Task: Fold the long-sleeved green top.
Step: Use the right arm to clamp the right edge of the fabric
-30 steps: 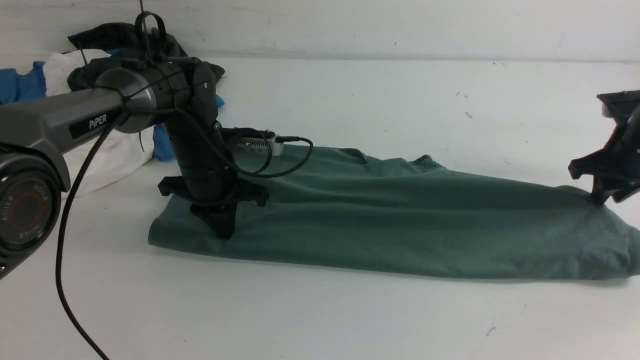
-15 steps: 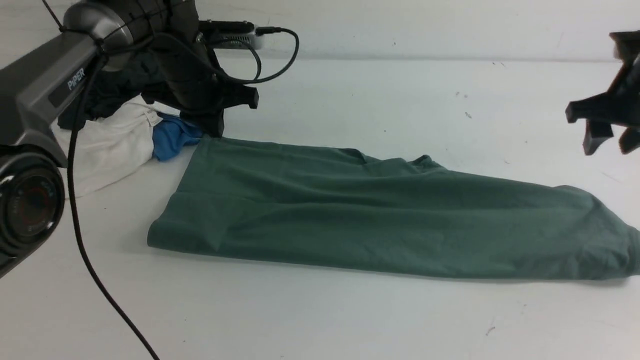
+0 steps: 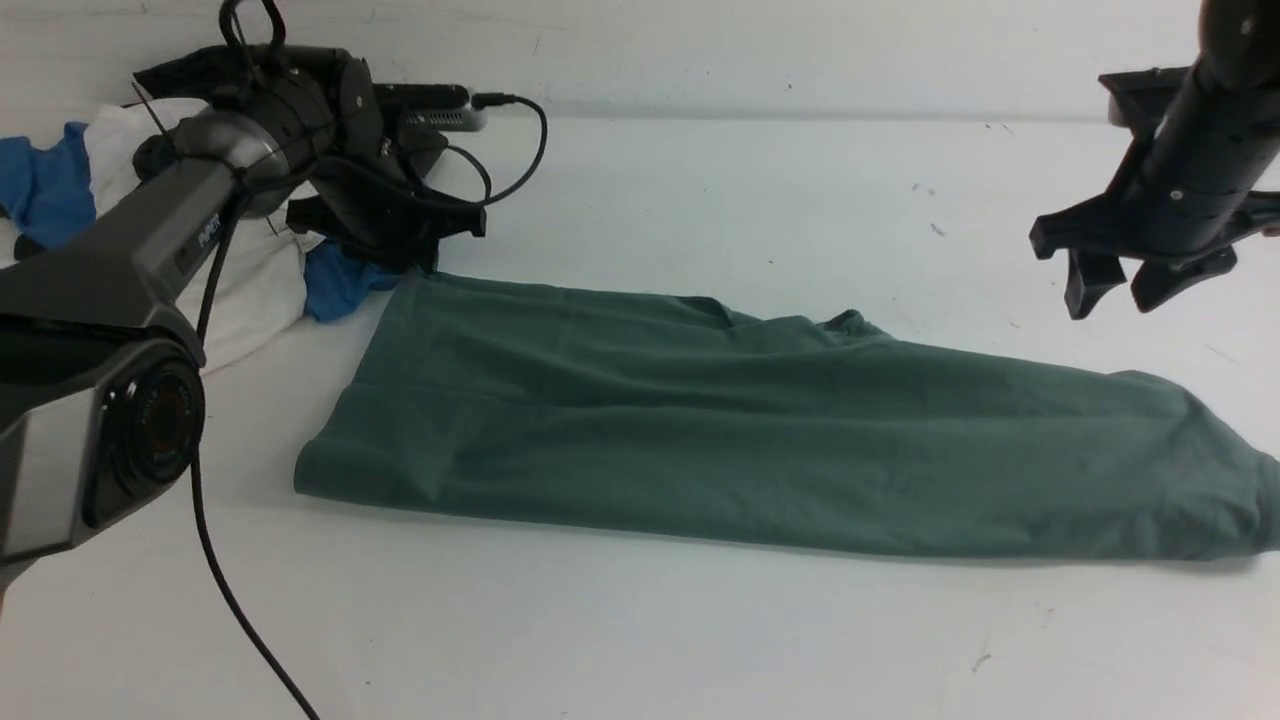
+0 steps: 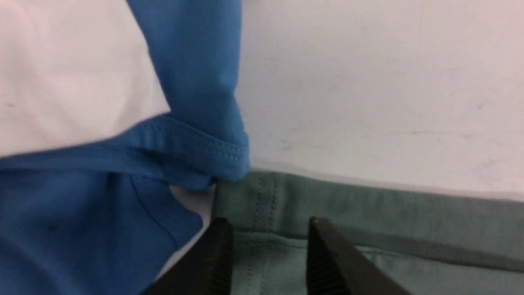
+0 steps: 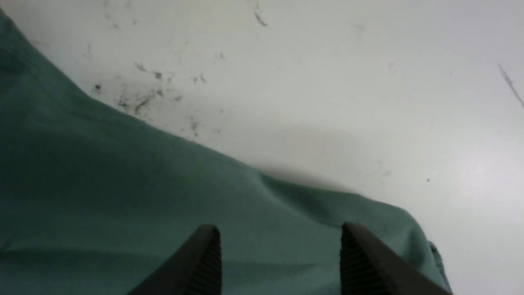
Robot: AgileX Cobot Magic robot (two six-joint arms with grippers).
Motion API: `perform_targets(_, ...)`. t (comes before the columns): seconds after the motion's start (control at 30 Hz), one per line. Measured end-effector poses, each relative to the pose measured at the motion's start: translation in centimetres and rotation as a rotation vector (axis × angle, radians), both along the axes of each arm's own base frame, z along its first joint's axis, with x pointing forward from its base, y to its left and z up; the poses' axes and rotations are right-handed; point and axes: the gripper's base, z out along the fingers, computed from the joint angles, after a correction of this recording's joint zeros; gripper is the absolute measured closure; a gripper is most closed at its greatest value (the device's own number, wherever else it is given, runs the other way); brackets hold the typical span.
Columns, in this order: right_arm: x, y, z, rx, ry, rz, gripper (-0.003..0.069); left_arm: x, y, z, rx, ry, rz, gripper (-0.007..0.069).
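Note:
The green long-sleeved top (image 3: 760, 440) lies folded in a long band across the table, logo and label hidden. My left gripper (image 3: 415, 255) hovers low at the top's far left corner. In the left wrist view this gripper (image 4: 270, 229) is open, and the stitched green hem (image 4: 286, 200) lies under the gap. My right gripper (image 3: 1120, 292) hangs open in the air above the top's right end. From the right wrist, the right gripper (image 5: 280, 237) holds nothing, with the green cloth (image 5: 123, 184) well below it.
A pile of other garments sits at the far left: white cloth (image 3: 250, 290), blue cloth (image 3: 340, 280) touching the top's corner, and dark cloth (image 3: 190, 70) behind. The blue garment (image 4: 196, 82) lies right beside my left fingers. A black cable (image 3: 230, 600) trails over the front left.
My left gripper left the top's near left corner, rose, moved to the far left corner and opened. My right gripper lifted off the top's right end and shifted up and left.

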Motion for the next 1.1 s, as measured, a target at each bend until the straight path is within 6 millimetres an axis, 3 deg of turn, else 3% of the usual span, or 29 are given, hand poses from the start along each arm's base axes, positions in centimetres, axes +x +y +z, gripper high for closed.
perform_targets(0.17, 0.0, 1.2, 0.0, 0.001, -0.004, 0.027, 0.0283, 0.2, -0.1, -1.1, 0.003, 0.01, -0.004, 0.0278)
perform_targets(0.33, 0.0, 1.9, 0.0, 0.003, -0.014, 0.043, 0.0283, 0.2, -0.1, -1.1, 0.002, 0.002, -0.004, 0.0295)
perform_targets(0.43, 0.0, 2.2, 0.0, 0.008, -0.018, 0.05, 0.0283, 0.2, -0.1, -1.2, 0.005, 0.004, -0.008, 0.0347)
perform_targets(0.57, 0.0, 2.7, 0.0, 0.024, -0.025, 0.056, 0.0283, 0.1, 0.0, -1.3, 0.029, 0.018, -0.04, 0.0555)
perform_targets(0.63, 0.0, 2.8, 0.0, 0.029, -0.026, 0.057, 0.0283, 0.0, 0.0, -1.2, 0.036, 0.033, -0.051, 0.0596)
perform_targets(0.77, 0.1, 2.8, 0.0, 0.029, -0.031, 0.058, 0.0283, -0.5, 0.0, -0.4, 0.041, 0.065, -0.06, 0.0608)
perform_targets(1.1, 0.3, 3.1, 0.2, 0.038, -0.068, 0.065, 0.0283, -1.3, 0.1, 5.2, 0.034, -0.026, -0.066, 0.0612)
